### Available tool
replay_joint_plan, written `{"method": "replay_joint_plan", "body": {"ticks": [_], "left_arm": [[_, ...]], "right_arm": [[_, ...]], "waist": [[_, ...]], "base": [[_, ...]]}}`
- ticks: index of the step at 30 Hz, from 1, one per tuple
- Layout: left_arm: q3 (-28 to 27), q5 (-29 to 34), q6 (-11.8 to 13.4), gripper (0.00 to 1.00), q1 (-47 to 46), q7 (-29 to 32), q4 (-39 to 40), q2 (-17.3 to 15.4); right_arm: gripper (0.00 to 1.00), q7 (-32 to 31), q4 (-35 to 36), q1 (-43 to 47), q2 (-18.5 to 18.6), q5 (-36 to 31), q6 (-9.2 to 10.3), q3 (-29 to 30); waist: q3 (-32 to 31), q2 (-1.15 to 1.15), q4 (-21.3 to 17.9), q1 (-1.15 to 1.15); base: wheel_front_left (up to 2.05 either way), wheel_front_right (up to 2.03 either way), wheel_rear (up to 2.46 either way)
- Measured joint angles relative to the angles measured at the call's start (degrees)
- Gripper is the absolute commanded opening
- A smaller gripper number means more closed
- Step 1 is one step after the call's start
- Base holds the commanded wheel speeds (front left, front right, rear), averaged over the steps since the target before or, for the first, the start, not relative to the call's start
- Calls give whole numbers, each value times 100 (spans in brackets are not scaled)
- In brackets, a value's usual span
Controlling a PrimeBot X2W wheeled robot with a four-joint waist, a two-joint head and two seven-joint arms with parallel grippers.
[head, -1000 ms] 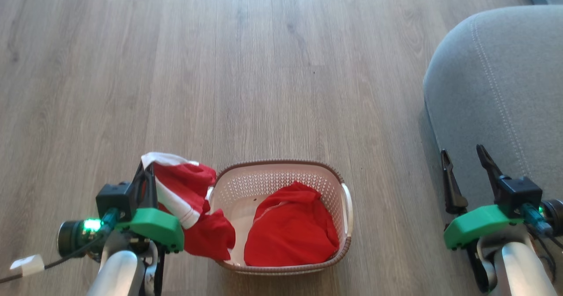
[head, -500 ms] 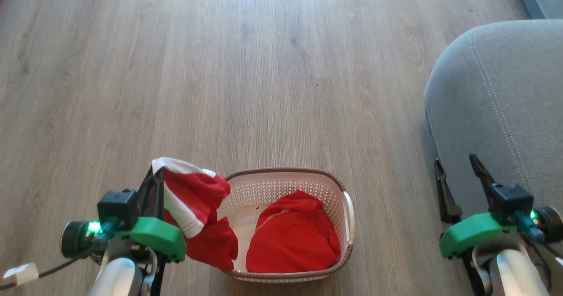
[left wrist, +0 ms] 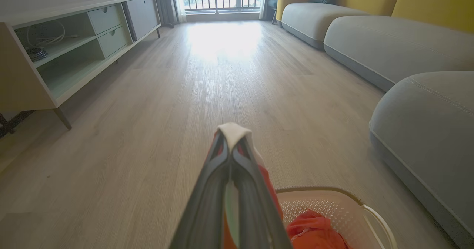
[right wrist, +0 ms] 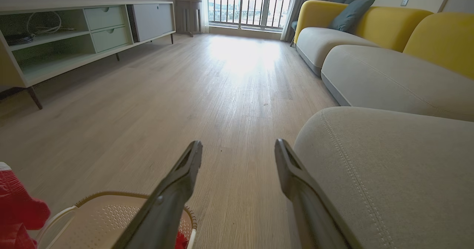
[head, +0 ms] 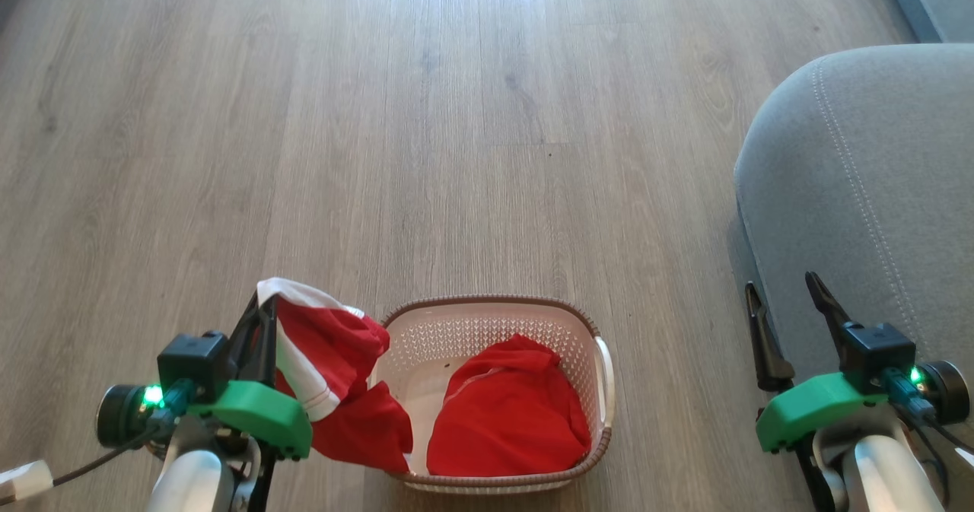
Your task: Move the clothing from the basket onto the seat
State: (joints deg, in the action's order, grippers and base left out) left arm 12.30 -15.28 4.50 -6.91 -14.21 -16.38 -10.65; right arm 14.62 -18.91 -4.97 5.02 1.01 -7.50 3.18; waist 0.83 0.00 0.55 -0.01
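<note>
Head camera has shifted slightly; basket [head: 487, 316] sits on wooden floor [head: 426, 154] near seat [head: 860, 177].

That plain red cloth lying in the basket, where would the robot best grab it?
Pinch the raised fold at the far end of the plain red garment, coming straight down from above: the basket walls block a sideways approach, and that peak looks highest. The open right gripper is free; the left gripper holds the white-trimmed garment.
</note>
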Motion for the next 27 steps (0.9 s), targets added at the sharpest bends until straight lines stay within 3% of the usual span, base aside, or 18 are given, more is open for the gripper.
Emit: {"method": "replay_joint_plan", "body": {"ticks": [6,9,19,27], "left_arm": [[-127,107,-93,0,0,0,-36,65],[-136,183,-159,0,-3,0,-23,108],[241,437,-492,0,-220,0,170,193],[795,478,-794,0,-349,246,463,309]], "right_arm": [[100,0,-13,-1,4,0,0,-43],[100,0,-8,-11,64,45,0,-369],[100,0,20,-737,611,948,0,-2971],[100,0,-53,-1590,751,1419,0,-4194]], "waist": [[10,0,-12,0],[29,0,-23,0],[-11,0,-23,1],[-70,0,114,1]], "base": [[0,0,0],[0,0,0],[0,0,0],[0,0,0]]}}
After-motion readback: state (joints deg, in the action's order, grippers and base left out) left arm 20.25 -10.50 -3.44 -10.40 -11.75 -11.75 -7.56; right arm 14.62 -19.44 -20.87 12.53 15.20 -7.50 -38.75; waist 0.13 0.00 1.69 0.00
